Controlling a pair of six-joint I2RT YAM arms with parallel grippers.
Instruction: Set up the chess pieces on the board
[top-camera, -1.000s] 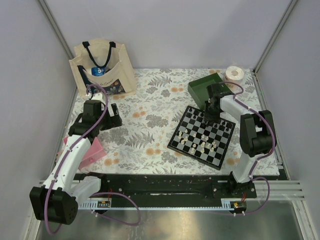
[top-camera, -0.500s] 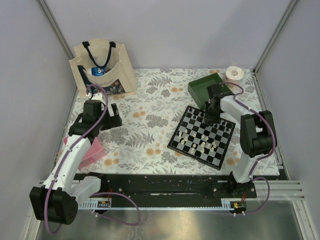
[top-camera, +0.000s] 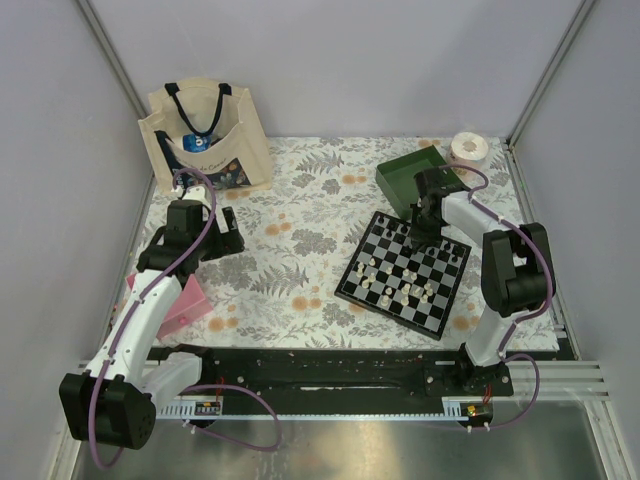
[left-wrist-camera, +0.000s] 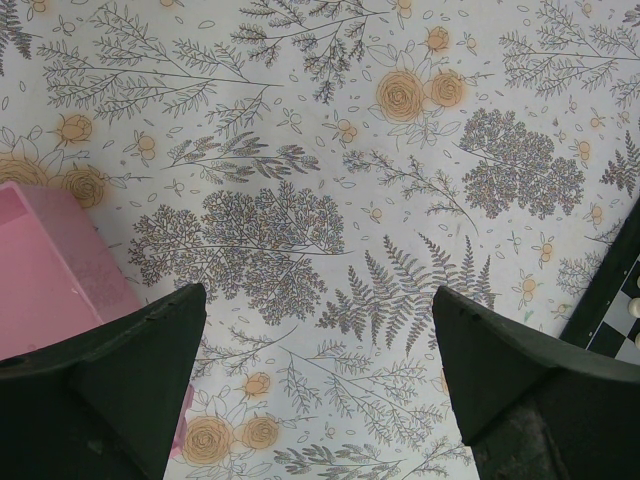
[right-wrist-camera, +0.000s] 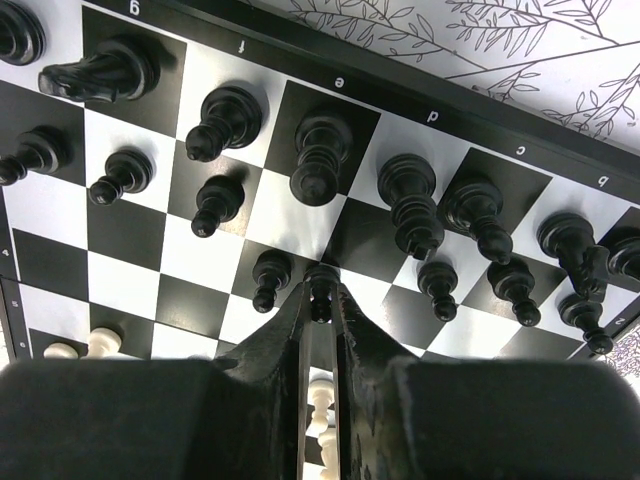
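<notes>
I see right gripper (right-wrist-camera: 320, 300) pinching black pawn (right-wrist-camera: 320, 283) on board (top-camera: 359, 254), in pawn row at far side. Black pieces (right-wrist-camera: 318, 160) mostly in two rows there. White pieces (top-camera: 405, 292) scattered mid-board, not yet arranged, I judge. Left gripper (left-wrist-camera: 318, 325) spread, idle above tablecloth (left-wrist-camera: 300, 150).

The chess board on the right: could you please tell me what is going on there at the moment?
The right tool is shut on a black pawn at the pawn row of the board, just in front of the black back pieces. Other black pieces are lined up around it, and some white pieces sit further along. The left tool is open and holds nothing, above the floral tablecloth beside a pink object.
</notes>
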